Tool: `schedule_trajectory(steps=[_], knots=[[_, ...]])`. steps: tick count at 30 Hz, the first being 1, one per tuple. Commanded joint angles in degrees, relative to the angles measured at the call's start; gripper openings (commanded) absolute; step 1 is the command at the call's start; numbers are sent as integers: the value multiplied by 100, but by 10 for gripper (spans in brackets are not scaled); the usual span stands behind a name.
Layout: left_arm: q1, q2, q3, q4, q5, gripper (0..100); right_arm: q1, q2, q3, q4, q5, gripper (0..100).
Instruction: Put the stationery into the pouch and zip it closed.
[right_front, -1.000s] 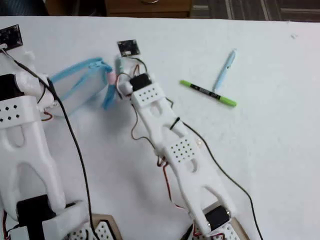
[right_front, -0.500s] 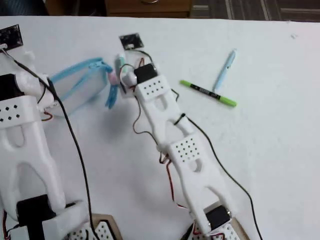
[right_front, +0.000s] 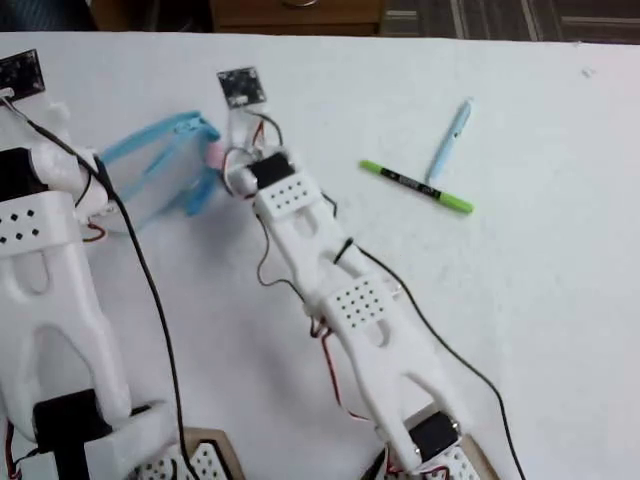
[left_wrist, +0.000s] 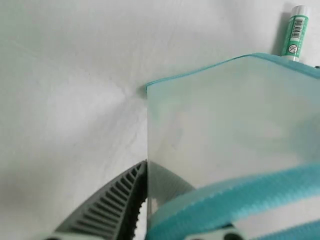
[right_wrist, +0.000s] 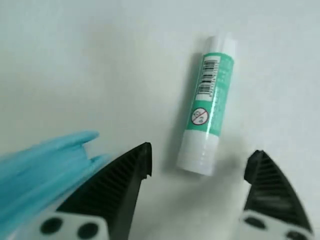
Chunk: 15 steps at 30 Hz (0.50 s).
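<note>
Glue stick (right_wrist: 206, 107) | between spread right hand (right_wrist: 200, 152) | left wrist: beyond pouch (left_wrist: 225, 115)

Seen from above, the pouch (right_front: 150, 185) is lying on the worktop (right_front: 540, 300) toward 10 o'clock. The left tool (right_front: 88, 190) is sitting at the pouch's 9 o'clock edge, clamping it there. The right tool (right_front: 228, 150) is hanging at the pouch's 3 o'clock end, just beside it. Under that tool, the glue stick (right_wrist: 207, 117) is lying flat on the worktop, outside the pouch and close to its edge, with one end sitting between the tool's spread jaws. Well apart, toward 1 o'clock, the marker (right_front: 415, 187) is lying on the worktop. The pen (right_front: 449, 138) is lying just beyond it, at the marker's 1 o'clock.
</note>
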Motion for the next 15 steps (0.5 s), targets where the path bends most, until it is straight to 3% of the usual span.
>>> schedule_trajectory(steps=[1,5,15], knots=[[-40,-4,-79,9,-9,24,-13,48,-79,-215,18,163],[-40,-4,-79,18,-9,24,4,57,-141,75,703,13],[-40,-4,-79,18,-9,24,198,-637,-141,1675,791,17]])
